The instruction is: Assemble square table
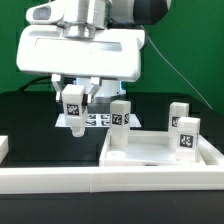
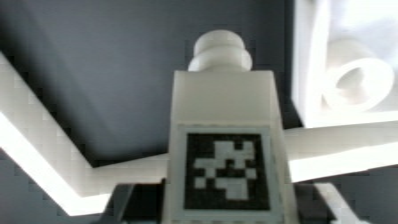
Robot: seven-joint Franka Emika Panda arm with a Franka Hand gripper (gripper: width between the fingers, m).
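The gripper (image 1: 74, 97) holds one leg (image 1: 73, 107) clamped between closed jaws, long axis upright below them, while the square tabletop (image 1: 160, 152) lies lower, toward the exterior view's right.

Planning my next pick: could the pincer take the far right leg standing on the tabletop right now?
Probably not yet: the pincer is shut on a leg. Nothing seems to block the far right leg on the tabletop.
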